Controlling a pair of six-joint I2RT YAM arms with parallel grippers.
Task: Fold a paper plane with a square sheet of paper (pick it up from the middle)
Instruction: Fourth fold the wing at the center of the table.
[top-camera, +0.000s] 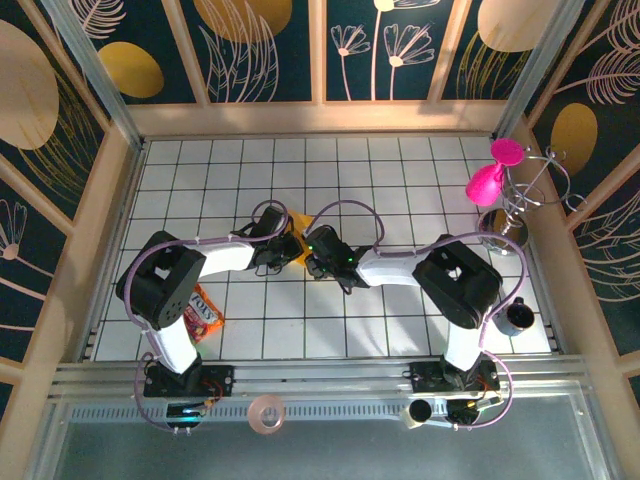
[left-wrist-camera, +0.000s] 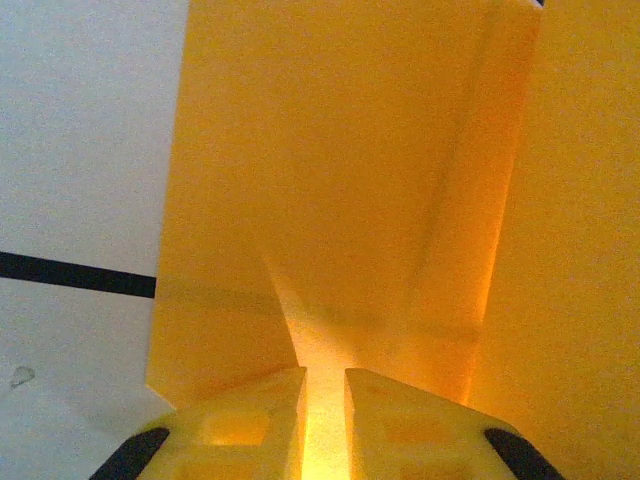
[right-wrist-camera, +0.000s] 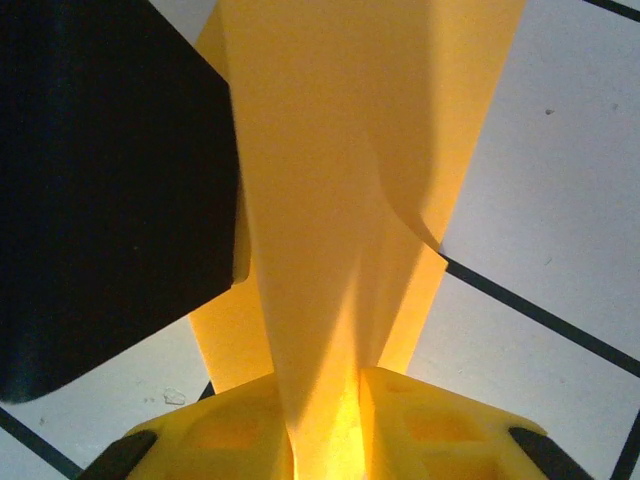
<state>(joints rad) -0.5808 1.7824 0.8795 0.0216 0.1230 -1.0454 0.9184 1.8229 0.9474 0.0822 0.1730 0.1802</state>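
- left pincer (left-wrist-camera: 325, 398) and right pincer (right-wrist-camera: 323, 420) each pinch closed on the thin orange-yellow sheet of paper (right-wrist-camera: 330, 150).
- creases show; most folds look left to do.

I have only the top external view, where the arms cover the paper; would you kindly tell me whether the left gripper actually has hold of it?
Observer: Yes. In the left wrist view the left gripper is shut on the orange-yellow sheet, which runs into the narrow gap between its fingers.
Operator: Thank you. Does the right gripper grip it too?
Observer: It does. In the right wrist view the right gripper pinches the same sheet, which is folded into overlapping layers above the white tiles.
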